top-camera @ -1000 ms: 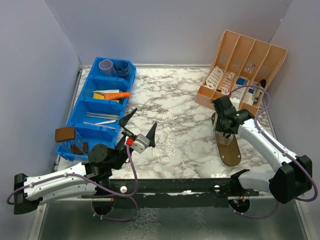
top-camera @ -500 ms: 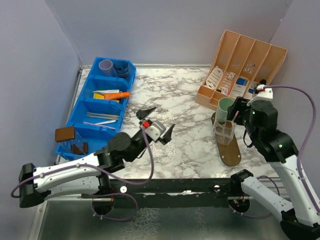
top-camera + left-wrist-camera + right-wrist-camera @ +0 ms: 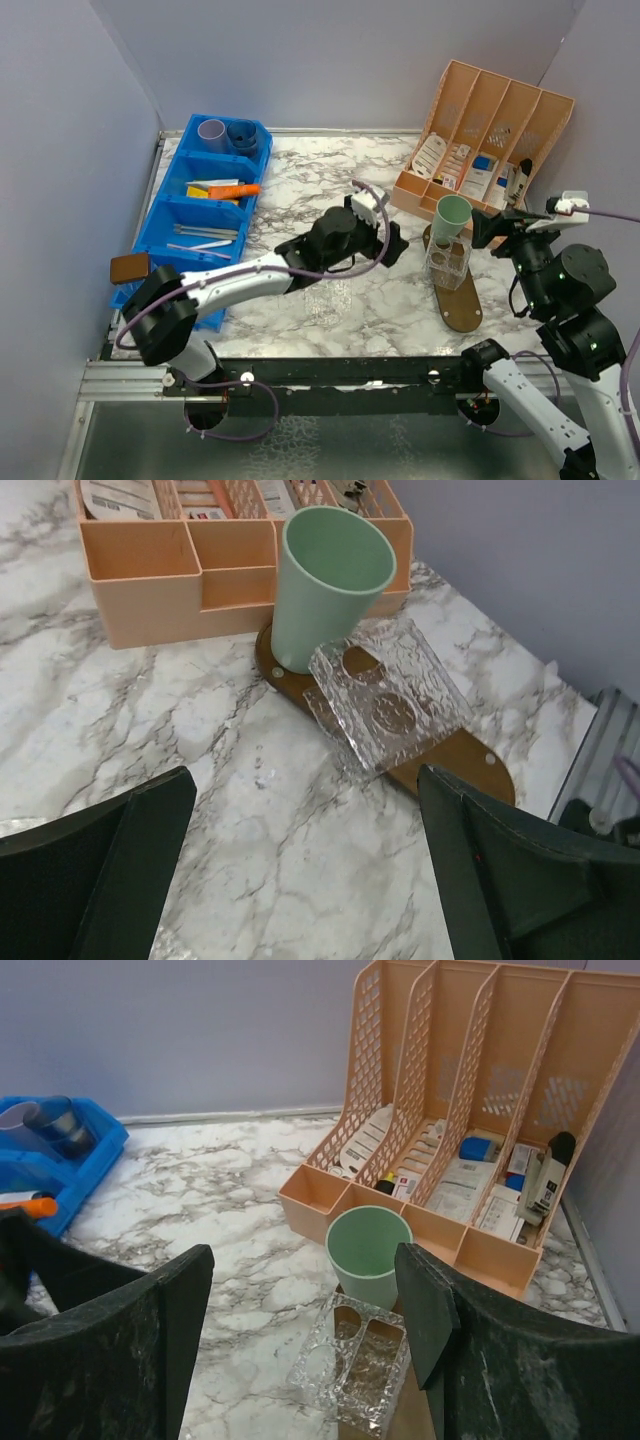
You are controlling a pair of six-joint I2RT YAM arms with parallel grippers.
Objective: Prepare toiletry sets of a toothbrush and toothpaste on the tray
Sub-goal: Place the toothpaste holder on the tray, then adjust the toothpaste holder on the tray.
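Observation:
A mint green cup (image 3: 452, 217) stands upright and empty on the far end of the brown oval tray (image 3: 462, 305), with a clear textured holder (image 3: 448, 262) just in front of it. My left gripper (image 3: 390, 243) hovers open left of the tray; its wrist view shows the cup (image 3: 330, 580), holder (image 3: 390, 695) and tray (image 3: 470, 758) beyond its empty gripper (image 3: 305, 775). My right gripper (image 3: 497, 228) is raised at the right, open (image 3: 302, 1260) and empty, facing the cup (image 3: 368, 1250). Thin toothbrushes (image 3: 205, 238) and an orange tube (image 3: 228, 188) lie in the blue bin (image 3: 160, 225).
A lilac cup (image 3: 211, 130) and a dark cup (image 3: 241, 132) sit in the bin's far compartment. A peach organiser (image 3: 485, 125) with packets stands behind the tray. A clear textured piece (image 3: 325, 290) lies mid-table. A brown block (image 3: 130, 267) rests by the bin's near end.
My left arm swung from the near left across to the middle, close to the tray. The right gripper drew back from the tray and opened wider, leaving the green cup standing there.

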